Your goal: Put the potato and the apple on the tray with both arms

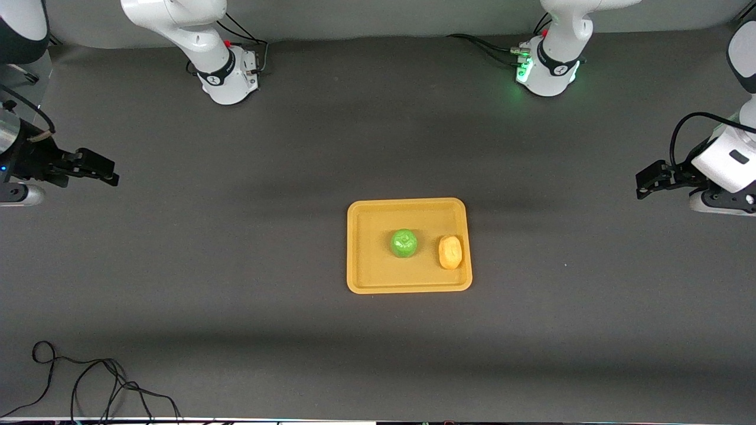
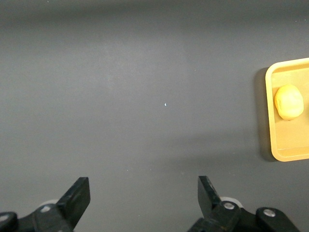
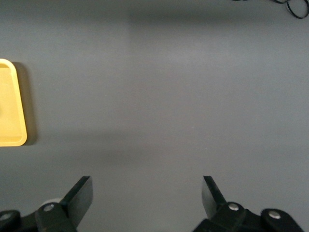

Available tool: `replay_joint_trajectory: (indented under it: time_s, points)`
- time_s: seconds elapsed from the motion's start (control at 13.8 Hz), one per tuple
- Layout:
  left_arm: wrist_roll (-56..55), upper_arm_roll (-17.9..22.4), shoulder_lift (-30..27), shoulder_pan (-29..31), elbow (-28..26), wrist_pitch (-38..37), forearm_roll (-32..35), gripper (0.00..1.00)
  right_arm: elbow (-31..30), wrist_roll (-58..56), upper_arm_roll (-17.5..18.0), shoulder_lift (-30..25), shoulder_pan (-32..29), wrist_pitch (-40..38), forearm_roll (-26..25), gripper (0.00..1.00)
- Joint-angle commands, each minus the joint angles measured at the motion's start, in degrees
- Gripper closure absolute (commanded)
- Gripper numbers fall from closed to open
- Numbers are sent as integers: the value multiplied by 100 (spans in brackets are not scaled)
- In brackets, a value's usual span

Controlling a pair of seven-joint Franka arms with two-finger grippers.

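The orange-yellow tray (image 1: 372, 260) lies flat in the middle of the table. The green apple (image 1: 404, 243) sits on it near its middle. The yellow-orange potato (image 1: 450, 252) lies on it beside the apple, by the rim toward the left arm's end. My left gripper (image 1: 645, 182) is open and empty, held over bare table at the left arm's end. Its wrist view (image 2: 143, 186) shows the tray's end (image 2: 289, 140) and the potato (image 2: 288, 101). My right gripper (image 1: 109, 170) is open and empty over bare table at the right arm's end. Its wrist view (image 3: 146, 186) shows the tray's edge (image 3: 9, 111).
A black cable (image 1: 88, 383) lies looped on the table's near corner at the right arm's end, and shows in the right wrist view (image 3: 292, 7). The arm bases (image 1: 227, 71) (image 1: 549, 68) stand along the table's farthest edge from the front camera.
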Motion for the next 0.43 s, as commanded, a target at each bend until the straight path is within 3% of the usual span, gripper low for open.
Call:
replay_joint_trajectory:
  time_s: [0.0,0.36]
  points:
    - [8,56,-123,-12,-90,55,18,1,-111,-321,-176,-98,-38,89,27,0]
    - [8,83,-79,119,-90,169,18,1,-120,-312,-177,-71,-38,89,27,0]
